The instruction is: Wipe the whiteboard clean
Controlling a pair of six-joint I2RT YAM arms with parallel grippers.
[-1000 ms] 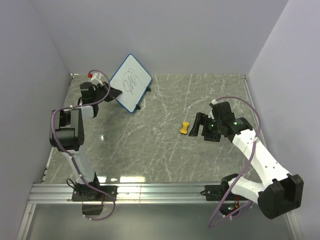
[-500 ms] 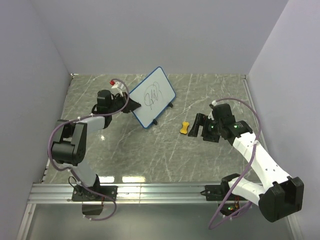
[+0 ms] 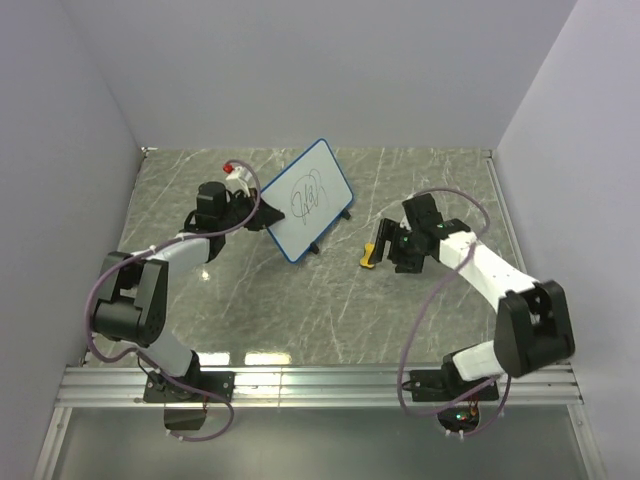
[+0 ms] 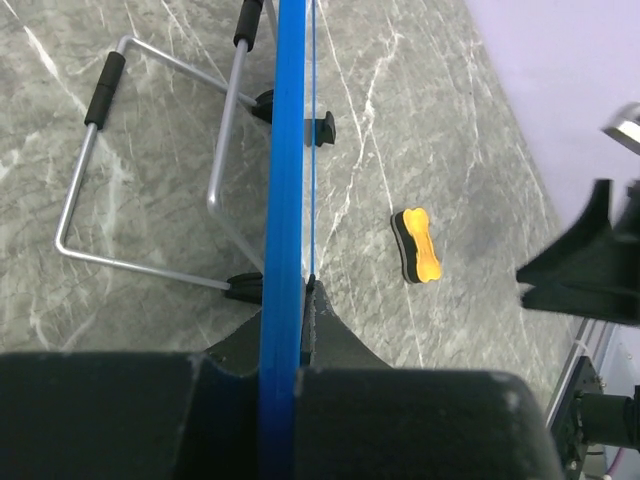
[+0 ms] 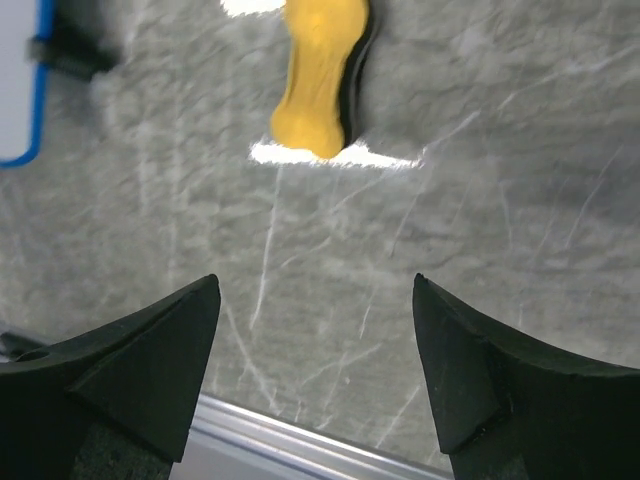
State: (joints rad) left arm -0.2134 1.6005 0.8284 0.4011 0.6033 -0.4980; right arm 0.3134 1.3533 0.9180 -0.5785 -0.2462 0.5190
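The whiteboard [image 3: 305, 198], blue-framed with a black scribble on it, stands tilted over the back middle of the table. My left gripper [image 3: 262, 212] is shut on its left edge. In the left wrist view the blue frame [image 4: 285, 150] runs straight up from between the closed jaws of that gripper [image 4: 292, 330]. A yellow and black eraser [image 3: 370, 256] lies flat on the table to the board's right. My right gripper [image 3: 385, 246] is open just right of the eraser. In the right wrist view the eraser [image 5: 315, 75] lies ahead of the right gripper [image 5: 315, 285], not between its fingers.
A bent wire stand with black feet [image 4: 150, 170] hangs behind the board. A metal rail [image 3: 320, 385] runs along the table's near edge. Grey walls close in the left, back and right sides. The board's corner [image 5: 15, 80] shows at the right wrist view's top left.
My left arm has carried the whiteboard from the back left toward the middle. My right gripper has swung left and closer to the eraser, its jaws narrowing slightly.
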